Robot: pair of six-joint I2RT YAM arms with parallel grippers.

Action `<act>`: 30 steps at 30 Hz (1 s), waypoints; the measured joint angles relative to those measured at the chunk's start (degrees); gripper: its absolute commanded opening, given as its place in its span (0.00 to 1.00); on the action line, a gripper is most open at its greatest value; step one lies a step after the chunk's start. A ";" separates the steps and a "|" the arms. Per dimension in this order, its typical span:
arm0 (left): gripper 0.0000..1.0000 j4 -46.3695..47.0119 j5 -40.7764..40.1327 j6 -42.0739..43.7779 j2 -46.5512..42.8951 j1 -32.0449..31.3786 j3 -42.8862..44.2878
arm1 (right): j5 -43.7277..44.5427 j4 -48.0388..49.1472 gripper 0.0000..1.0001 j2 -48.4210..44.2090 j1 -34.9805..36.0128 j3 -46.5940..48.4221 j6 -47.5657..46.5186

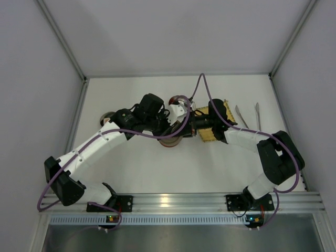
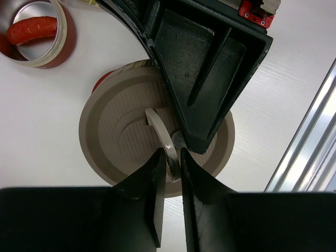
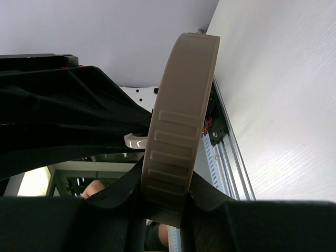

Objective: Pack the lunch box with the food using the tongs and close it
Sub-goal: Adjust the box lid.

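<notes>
I am inspecting the two arms where they are meeting over the middle of the white table (image 1: 142,173).

Nearest the bases, the left gripper (image 2: 172,155) is pinching the thin raised handle (image 2: 157,126) of a round beige lid (image 2: 113,131). Both of its fingers (image 2: 155,189) are pressing against the strip, with no slack showing.

The right gripper (image 3: 168,197) is clamping the same lid by its ribbed rim, with its jaws tight on either face. From the left wrist camera the lid is held in the air over a red tin (image 2: 102,81), and only a sliver of that tin is showing at the lid's edge. The lid is not seated.

Just beyond the lid, an open tin (image 2: 64,32) is standing apart from it. The red sausage (image 2: 31,29) is lying inside this tin on the metal floor.

Farther back in the overhead view, a yellow mat (image 1: 227,111) is lying mostly hidden under the right arm. The silver tongs (image 1: 241,116) are resting on the table to its right, and neither gripper is touching them.
</notes>
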 measured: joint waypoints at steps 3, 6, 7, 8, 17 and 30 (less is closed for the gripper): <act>0.17 0.02 0.15 -0.17 0.04 0.00 0.00 | -0.07 0.02 0.00 0.00 0.07 0.00 0.02; 0.13 0.02 0.11 -0.66 0.09 0.04 0.02 | -0.04 0.02 0.00 0.00 0.07 0.00 0.04; 0.12 0.02 0.09 -0.87 0.13 0.04 0.00 | -0.04 0.00 0.00 0.00 0.07 0.00 0.04; 0.11 0.02 0.09 -1.05 0.15 0.07 0.02 | -0.04 0.00 0.00 0.00 0.07 0.00 0.07; 0.06 0.09 -0.04 -1.99 0.28 0.09 0.00 | -0.04 0.02 0.00 0.00 0.09 0.00 0.55; 0.00 0.07 0.98 -4.31 0.39 2.16 0.07 | -1.09 -7.69 0.64 0.00 0.17 4.26 -6.56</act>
